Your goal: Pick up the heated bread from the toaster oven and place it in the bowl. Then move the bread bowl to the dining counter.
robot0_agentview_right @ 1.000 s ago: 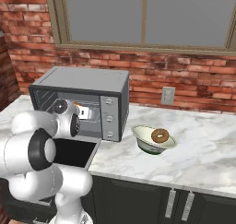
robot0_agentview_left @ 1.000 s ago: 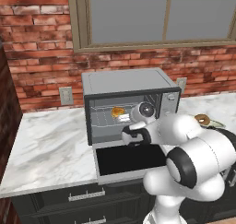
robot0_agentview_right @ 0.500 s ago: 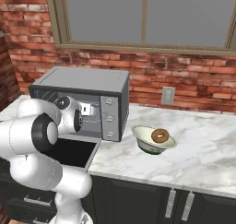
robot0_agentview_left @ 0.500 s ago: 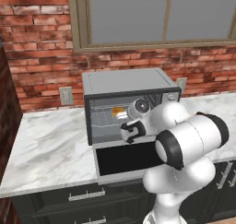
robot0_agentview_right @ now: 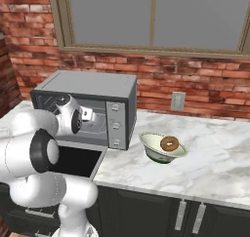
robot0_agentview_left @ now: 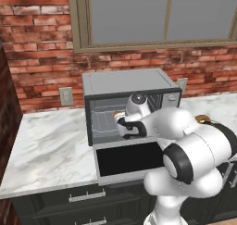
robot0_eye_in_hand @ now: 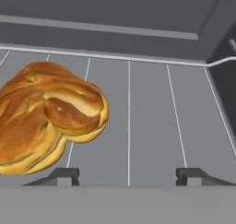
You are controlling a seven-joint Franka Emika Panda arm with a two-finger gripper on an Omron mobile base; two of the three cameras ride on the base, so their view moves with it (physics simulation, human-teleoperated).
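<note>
The toaster oven (robot0_agentview_left: 130,82) stands on the marble counter with its dark door (robot0_agentview_left: 128,158) dropped open. My gripper (robot0_eye_in_hand: 126,176) is inside it, open, just above the wire rack (robot0_eye_in_hand: 152,112). The heated bread (robot0_eye_in_hand: 48,117), lumpy and golden-orange, lies on the rack to the left of the gap, close to the left fingertip (robot0_eye_in_hand: 64,175) and not between the fingers. Its edge, the heated bread (robot0_agentview_left: 118,114), peeks out beside the hand. The bowl (robot0_agentview_right: 154,153) sits right of the oven (robot0_agentview_right: 93,89) and holds a brown donut (robot0_agentview_right: 169,144). The dining counter is out of view.
The open door (robot0_agentview_right: 78,160) juts over the counter's front edge. The oven's knobs (robot0_agentview_right: 116,126) are on its front, on the side nearest the bowl. A brick wall with outlets (robot0_agentview_right: 178,101) and a window closes the back. Bare marble (robot0_agentview_left: 51,145) lies left of the oven.
The hand has pushed deeper into the oven toward the bread, and the elbow has swung forward and right. Bread, bowl and oven have not moved.
</note>
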